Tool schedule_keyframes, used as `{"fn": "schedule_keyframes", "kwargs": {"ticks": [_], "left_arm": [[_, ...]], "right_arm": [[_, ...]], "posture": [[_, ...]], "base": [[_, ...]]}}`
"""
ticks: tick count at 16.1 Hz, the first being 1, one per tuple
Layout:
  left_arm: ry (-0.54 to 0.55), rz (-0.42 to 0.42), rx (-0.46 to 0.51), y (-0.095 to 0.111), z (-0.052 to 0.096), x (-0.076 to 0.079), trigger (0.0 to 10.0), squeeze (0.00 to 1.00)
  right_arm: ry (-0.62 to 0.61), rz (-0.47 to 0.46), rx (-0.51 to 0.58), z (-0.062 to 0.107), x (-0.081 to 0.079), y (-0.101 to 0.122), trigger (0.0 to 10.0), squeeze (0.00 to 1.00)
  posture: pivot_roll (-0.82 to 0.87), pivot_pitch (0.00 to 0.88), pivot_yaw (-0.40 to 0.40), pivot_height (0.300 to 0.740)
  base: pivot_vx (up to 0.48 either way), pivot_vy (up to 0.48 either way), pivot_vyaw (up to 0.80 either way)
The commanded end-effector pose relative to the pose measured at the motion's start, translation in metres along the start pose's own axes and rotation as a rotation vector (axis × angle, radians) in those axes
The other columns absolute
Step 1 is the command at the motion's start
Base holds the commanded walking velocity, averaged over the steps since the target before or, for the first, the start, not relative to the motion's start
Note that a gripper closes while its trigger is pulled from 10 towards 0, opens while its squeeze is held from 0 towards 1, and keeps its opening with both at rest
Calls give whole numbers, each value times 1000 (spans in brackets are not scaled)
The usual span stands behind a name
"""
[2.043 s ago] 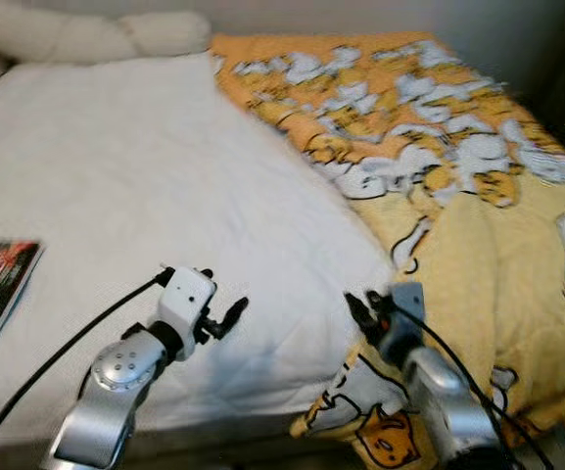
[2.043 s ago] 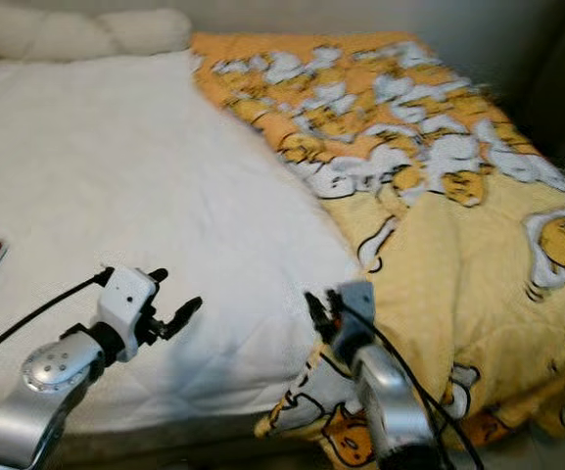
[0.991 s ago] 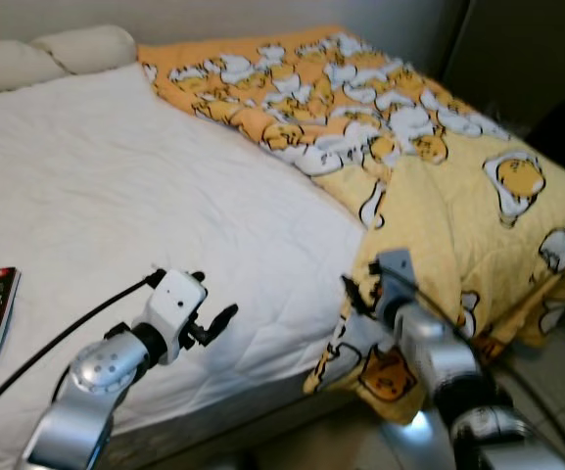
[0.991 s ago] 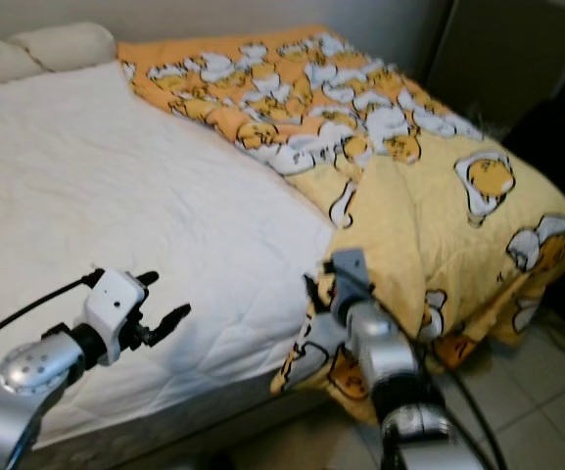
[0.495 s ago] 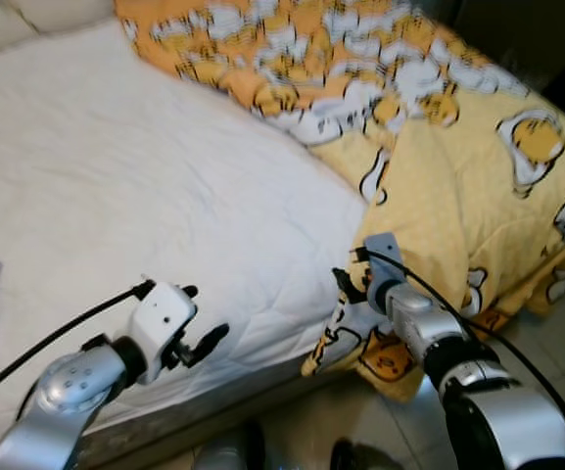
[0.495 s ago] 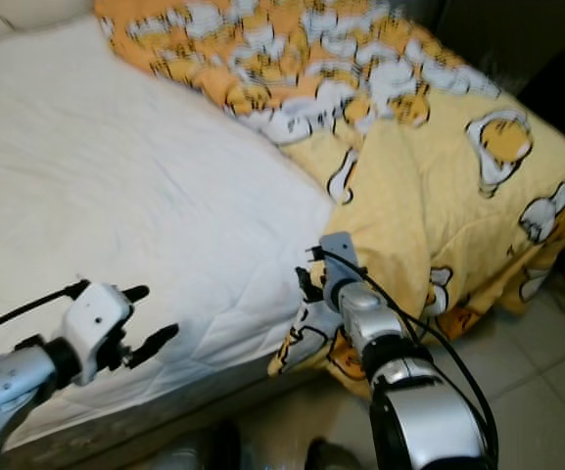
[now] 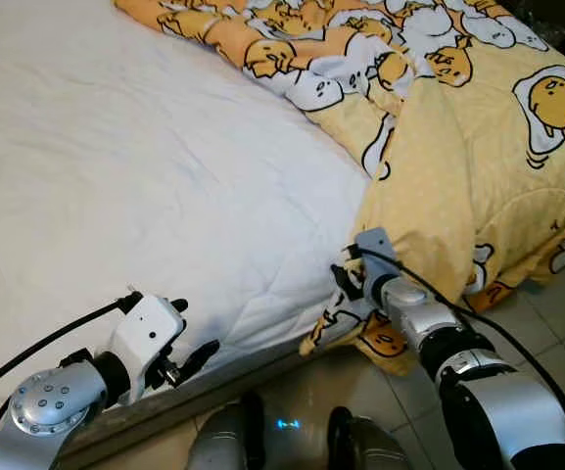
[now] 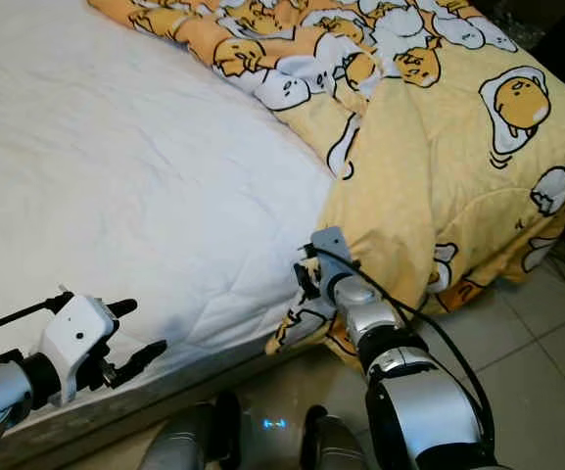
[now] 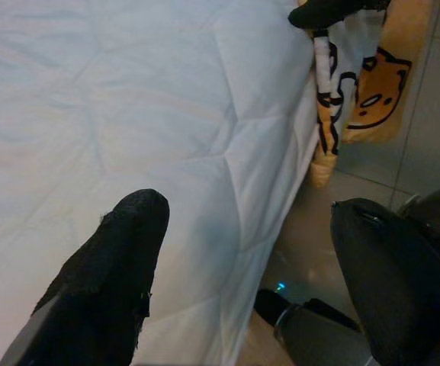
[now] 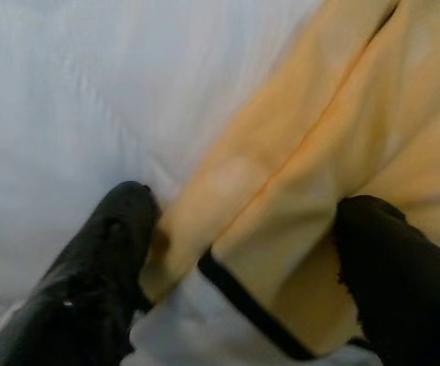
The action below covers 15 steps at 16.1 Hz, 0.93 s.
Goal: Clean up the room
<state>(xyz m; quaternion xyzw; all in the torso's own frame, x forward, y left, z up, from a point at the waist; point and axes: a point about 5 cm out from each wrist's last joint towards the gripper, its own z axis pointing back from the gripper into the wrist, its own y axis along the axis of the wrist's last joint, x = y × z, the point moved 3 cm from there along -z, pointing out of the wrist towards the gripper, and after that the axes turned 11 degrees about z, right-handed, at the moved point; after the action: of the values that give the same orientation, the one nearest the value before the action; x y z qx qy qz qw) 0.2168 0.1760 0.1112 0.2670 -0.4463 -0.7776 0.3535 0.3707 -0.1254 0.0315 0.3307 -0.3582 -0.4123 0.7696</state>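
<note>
The right hand [image 7: 346,284] is at the near edge of the bed [image 7: 116,186], where the yellow blanket [image 7: 458,166] hangs over the side. In the right wrist view its two fingers [image 10: 113,252] are spread wide with a fold of the blanket's edge lying between them; they are not yet closed on it. The blanket is heaped along the right side of the bed and spills over the near right corner toward the tiled floor [image 8: 517,333], leaving most of the white sheet bare.

To do this step well, the fingers should close on the thick folded hem rather than a single thin layer, and should stay clear of the sheet below, which lies just beside one finger. Once gripped, the pull likely needs to go up and across the bed, not along the floor.

The left hand [image 7: 189,357] hovers open and empty just beside the near edge, over the sheet, well apart from the blanket. The bare sheet leaves plenty of room to spread the blanket leftward. The robot's feet [image 7: 292,441] stand close to the bed frame, so little room remains to step forward.
</note>
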Motion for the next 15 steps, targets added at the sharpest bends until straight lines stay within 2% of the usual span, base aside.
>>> {"fn": "schedule_keyframes", "kwargs": {"ticks": [1, 15], "left_arm": [[-21, 0, -3, 0, 2, 6, 10000, 0], [-38, 10, -5, 0, -4, 11, 10000, 0]], "right_arm": [[26, -1, -55, 1, -8, -18, 0, 0], [7, -26, -38, 4, 7, -18, 0, 0]], "posture": [[193, 305, 26, 740], [173, 280, 19, 740]], "base": [[0, 0, 0], [0, 0, 0]]}}
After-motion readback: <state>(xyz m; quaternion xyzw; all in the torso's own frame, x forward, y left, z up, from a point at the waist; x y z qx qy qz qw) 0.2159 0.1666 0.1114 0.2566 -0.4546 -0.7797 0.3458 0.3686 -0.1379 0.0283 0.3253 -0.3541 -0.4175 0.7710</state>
